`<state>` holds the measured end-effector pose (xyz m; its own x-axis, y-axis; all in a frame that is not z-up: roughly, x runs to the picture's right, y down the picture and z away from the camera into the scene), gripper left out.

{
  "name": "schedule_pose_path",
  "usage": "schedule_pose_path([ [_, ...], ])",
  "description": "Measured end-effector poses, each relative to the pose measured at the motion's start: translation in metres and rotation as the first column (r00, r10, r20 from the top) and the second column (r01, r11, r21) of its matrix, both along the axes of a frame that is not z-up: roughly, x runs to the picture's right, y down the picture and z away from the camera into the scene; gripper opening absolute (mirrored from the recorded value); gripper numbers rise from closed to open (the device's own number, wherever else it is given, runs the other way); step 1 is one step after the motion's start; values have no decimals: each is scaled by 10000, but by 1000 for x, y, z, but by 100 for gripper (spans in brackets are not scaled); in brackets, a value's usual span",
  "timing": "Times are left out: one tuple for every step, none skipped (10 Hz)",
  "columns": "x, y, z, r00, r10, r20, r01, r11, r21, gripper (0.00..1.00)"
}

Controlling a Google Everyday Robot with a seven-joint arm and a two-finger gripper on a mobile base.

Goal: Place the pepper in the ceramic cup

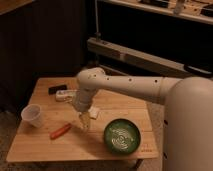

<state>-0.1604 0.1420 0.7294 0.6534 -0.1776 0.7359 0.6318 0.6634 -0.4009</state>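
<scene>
Nothing's done yet tbh: the pepper (pixel 60 131) lies on the table (pixel 40 146) near the ceramic cup (pixel 31 115), and the gripper (pixel 84 122) hangs just beside it, can't tell how open.

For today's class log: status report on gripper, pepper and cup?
Gripper well above table, beside pepper. Pepper lying on table, not gripped. Cup upright, nothing between.
</scene>
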Motion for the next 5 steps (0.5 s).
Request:
schedule_pose_path([
  [0,2,0,10000,-22,18,22,10000,-15,100],
  [0,5,0,10000,-39,37,39,10000,-32,100],
  [-1,6,0,10000,-55,44,55,10000,-36,100],
  [0,8,0,10000,-68,45,68,10000,-60,100],
  [0,9,0,10000,-80,59,81,9999,-73,100],
])
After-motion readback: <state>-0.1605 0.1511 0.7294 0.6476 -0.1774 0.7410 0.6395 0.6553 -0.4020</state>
